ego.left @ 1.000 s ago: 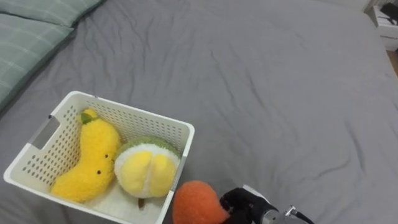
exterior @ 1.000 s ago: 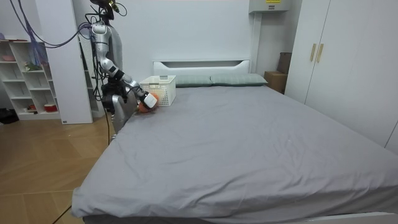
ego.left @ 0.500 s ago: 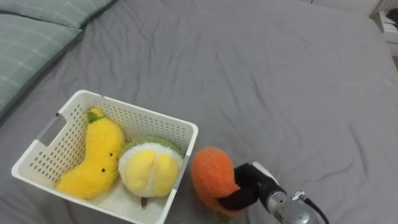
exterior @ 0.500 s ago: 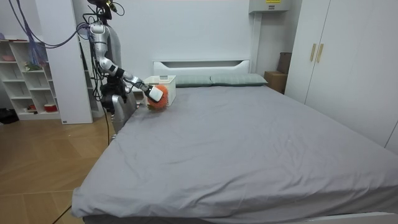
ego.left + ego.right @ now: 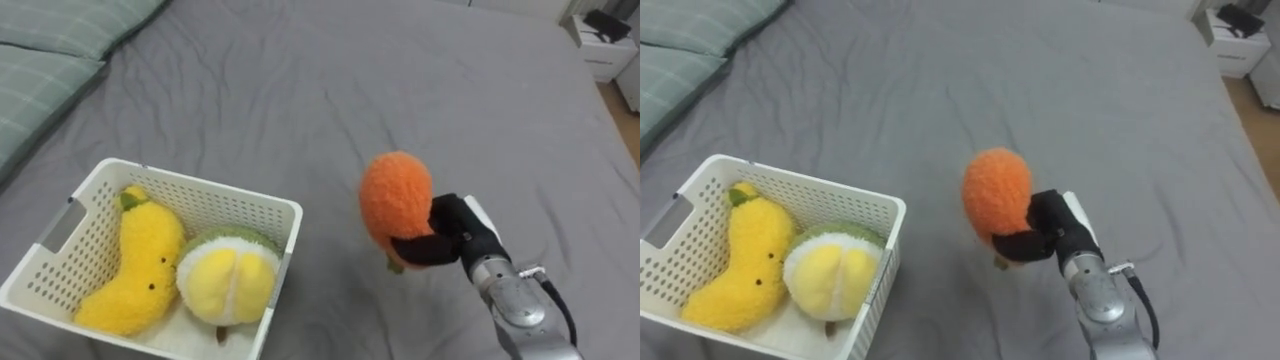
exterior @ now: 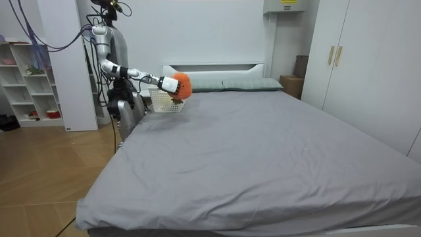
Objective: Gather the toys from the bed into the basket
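Above bed [image 5: 420,90] — right hand [image 5: 455,232] clutching orange plush [image 5: 396,197]

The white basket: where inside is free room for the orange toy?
Free: the strip along the far wall of the basket, behind the round yellow-green toy. It and the banana toy crowd the rest. The grey sheet right of the basket is bare.

no readable text, labels or numbers anywhere

Bare sheet [image 5: 300,80] right of basket [image 5: 215,188] (half-filled)
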